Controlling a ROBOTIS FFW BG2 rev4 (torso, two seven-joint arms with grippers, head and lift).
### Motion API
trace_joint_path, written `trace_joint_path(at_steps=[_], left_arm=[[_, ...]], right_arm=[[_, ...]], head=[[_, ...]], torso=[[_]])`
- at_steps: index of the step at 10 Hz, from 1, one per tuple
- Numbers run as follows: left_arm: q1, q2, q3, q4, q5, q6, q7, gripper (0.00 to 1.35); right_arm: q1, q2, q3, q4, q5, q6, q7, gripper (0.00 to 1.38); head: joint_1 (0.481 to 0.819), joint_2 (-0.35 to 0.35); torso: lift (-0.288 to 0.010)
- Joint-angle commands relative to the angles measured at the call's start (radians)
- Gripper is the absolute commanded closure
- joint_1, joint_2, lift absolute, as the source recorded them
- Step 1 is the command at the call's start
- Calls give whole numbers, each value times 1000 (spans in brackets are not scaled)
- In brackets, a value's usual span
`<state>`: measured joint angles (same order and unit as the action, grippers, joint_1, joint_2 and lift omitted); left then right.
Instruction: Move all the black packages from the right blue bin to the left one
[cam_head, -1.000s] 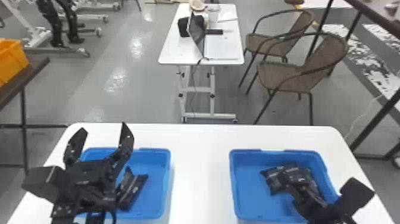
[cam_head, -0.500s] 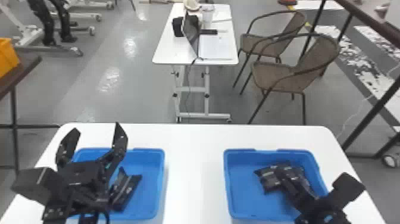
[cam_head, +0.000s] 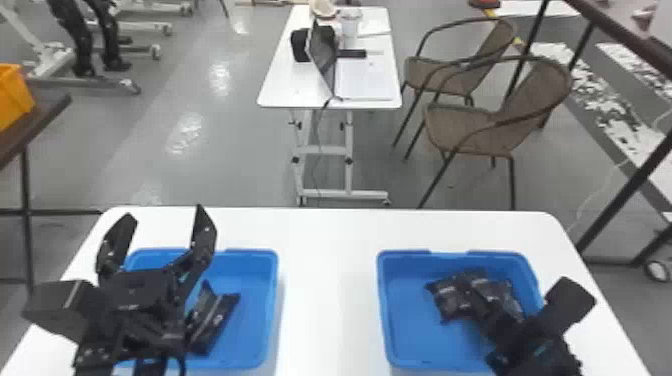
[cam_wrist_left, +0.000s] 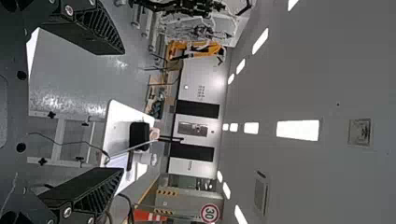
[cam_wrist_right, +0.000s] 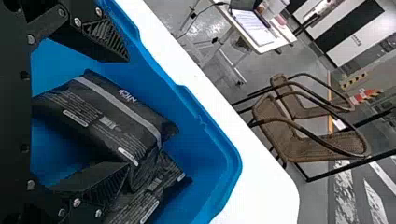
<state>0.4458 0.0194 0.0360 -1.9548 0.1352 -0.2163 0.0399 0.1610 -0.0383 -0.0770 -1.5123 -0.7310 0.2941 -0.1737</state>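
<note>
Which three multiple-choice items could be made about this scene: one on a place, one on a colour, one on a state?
1. Where is the right claw?
A) Above a chair
B) At the right bin
C) On the floor

2. What colour is the left bin?
A) Blue
B) White
C) Orange

3. How is the left claw?
A) Closed
B) Holding a package
C) Open

Key:
1 B: its fingers stand by the black packages there.
2 A: its walls and floor look blue.
3 C: a wide, empty gap parts its fingertips.
</note>
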Motion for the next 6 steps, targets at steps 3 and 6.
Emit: trace_joint_path(at_steps=[3, 6], left_arm=[[1, 2, 1, 1, 0, -2, 0, 131], [-2, 2, 1, 2, 0, -6, 0, 131]], right_arm=[[12, 0, 13, -25, -22, 20, -53, 240], [2, 0, 20, -2, -54, 16, -67, 242]], head=[[695, 10], [695, 17]], torso=[[-42], [-42]])
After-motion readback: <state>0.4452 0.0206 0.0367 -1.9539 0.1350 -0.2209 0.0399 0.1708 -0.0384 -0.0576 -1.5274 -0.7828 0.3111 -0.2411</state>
